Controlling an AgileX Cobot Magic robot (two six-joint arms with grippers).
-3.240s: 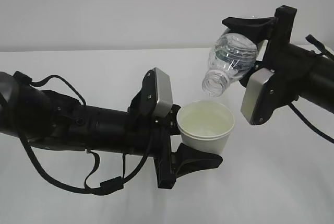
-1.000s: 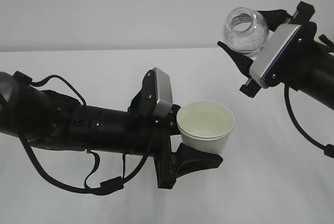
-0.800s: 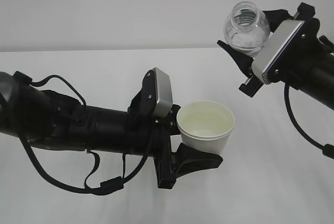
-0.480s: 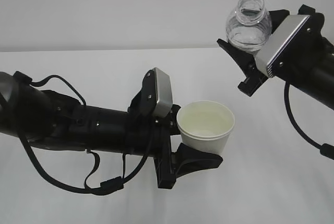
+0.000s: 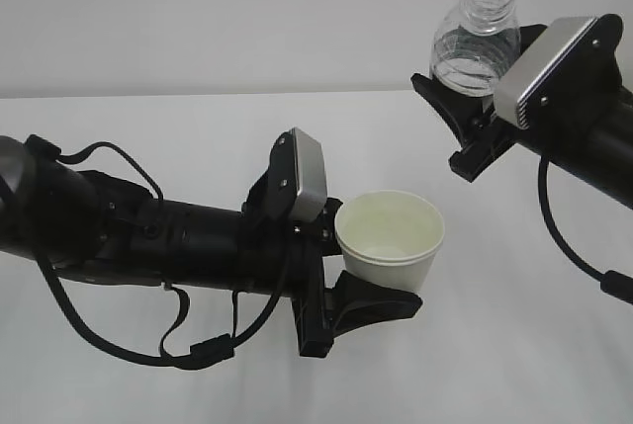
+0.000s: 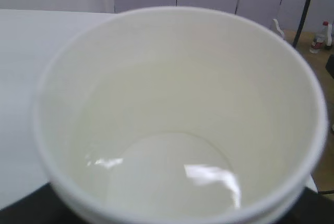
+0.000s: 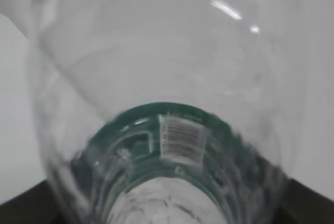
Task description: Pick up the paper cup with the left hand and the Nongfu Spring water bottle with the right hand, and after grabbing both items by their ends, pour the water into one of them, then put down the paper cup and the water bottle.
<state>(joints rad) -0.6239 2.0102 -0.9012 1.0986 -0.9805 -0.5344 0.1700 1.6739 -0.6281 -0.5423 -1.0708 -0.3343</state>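
A small clear ribbed plastic bottle with a dark green label band (image 5: 473,34) has swung back to nearly upright over the last few seconds: a little over three seconds ago it was tipped with its open neck angled down just above the cup, and now the capless neck points up, high at the right of the exterior view and well clear of the cup. The right black gripper with a light grey plate (image 5: 465,113) is clamped around the bottle's lower end; its wrist view is filled by the bottle's see-through wall and green label, and the bottle looks almost empty. The left black cabled gripper with a silver-grey plate (image 5: 351,291) has not moved in that time and grips the small white paper cup with a rolled rim (image 5: 389,238) near its base, holding it upright above the plain white table (image 5: 514,345). The left wrist view looks straight into the cup, where a shallow layer of clear water (image 6: 172,174) glints at the bottom. The pour therefore appears finished, and what remains is likely setting both cup and bottle down on the table.
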